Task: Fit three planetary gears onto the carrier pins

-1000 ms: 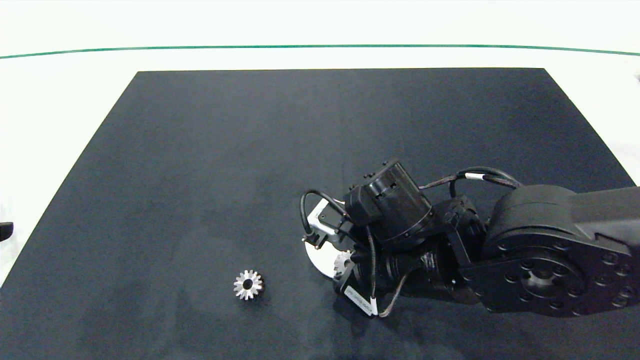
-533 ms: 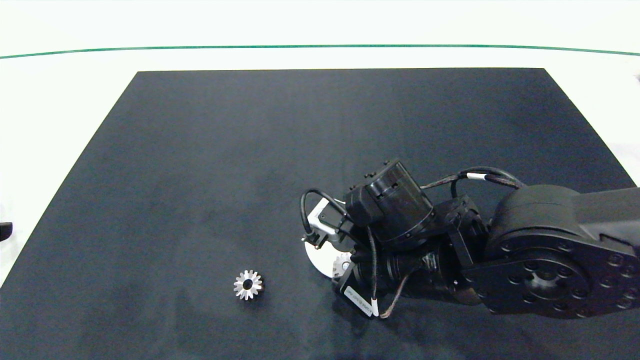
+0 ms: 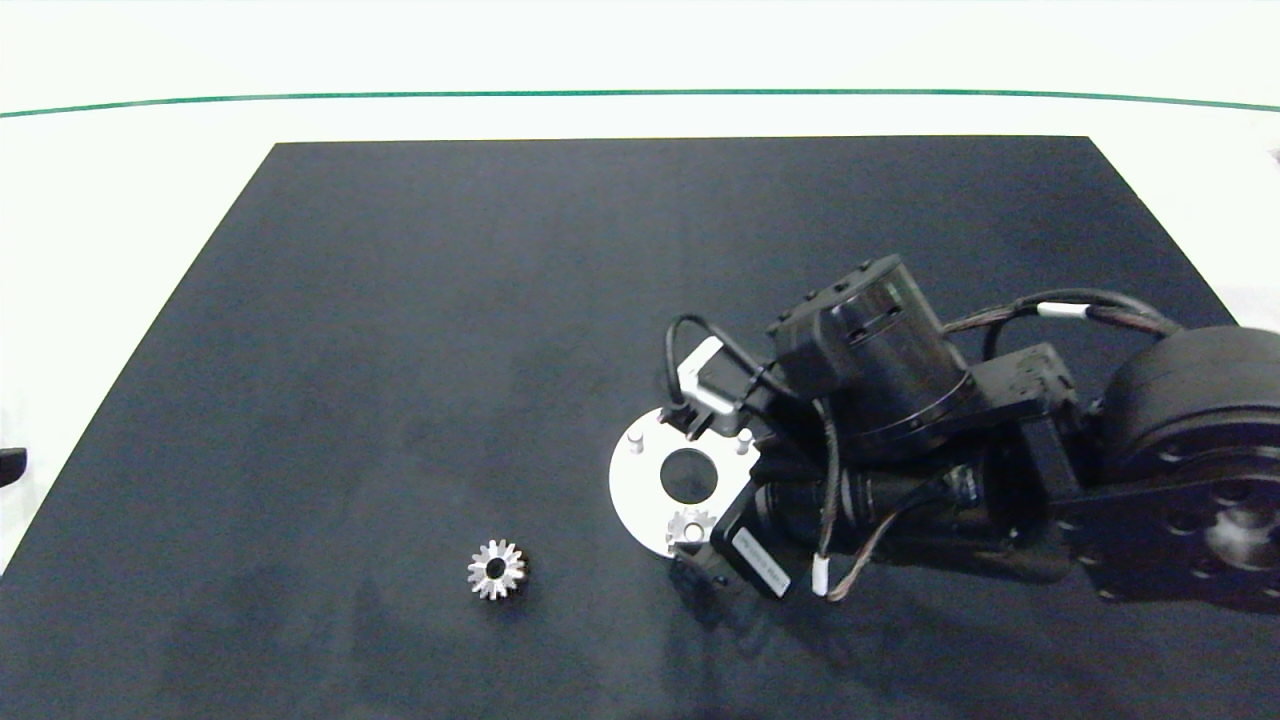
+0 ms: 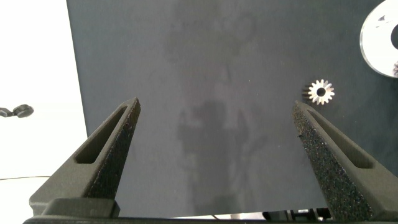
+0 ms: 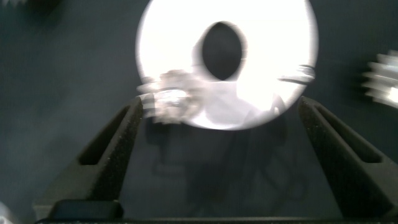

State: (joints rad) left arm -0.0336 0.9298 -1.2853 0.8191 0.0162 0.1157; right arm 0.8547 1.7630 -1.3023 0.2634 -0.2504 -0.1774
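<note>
— Black matting (image 3: 420,300) covered most of the white table, didn't it? Where did the gears stand?

— One gear (image 3: 689,525) sat on the disc (image 3: 632,492), on the pin nearest the front edge. Two other pins (image 3: 634,437) stood bare on the disc's far side. A loose gear (image 3: 496,570) lay flat on the mat, well apart from the disc, toward the left arm's side. The right wrist view showed a blurred gear (image 5: 384,76) at its edge; I couldn't say whether it was that one or a third.

— And the right gripper (image 5: 219,134)?

— It hung just above the disc, fingers spread wide with nothing between them; the seated gear lay near one finger (image 5: 112,146), not pinched. From above, one finger showed beside the seated gear.

— So which arm was better placed for the loose gear?

— Hard to call. The left gripper (image 4: 214,118) was out of the overhead view, also spread and empty, with the loose gear ahead of it beside one fingertip (image 4: 311,121). The right one was close too, yet had to cross leftward past the disc. I'd have judged one gear installed, with bare pins waiting. Lying flat, that gear offered only its toothed rim to pinch.
</note>
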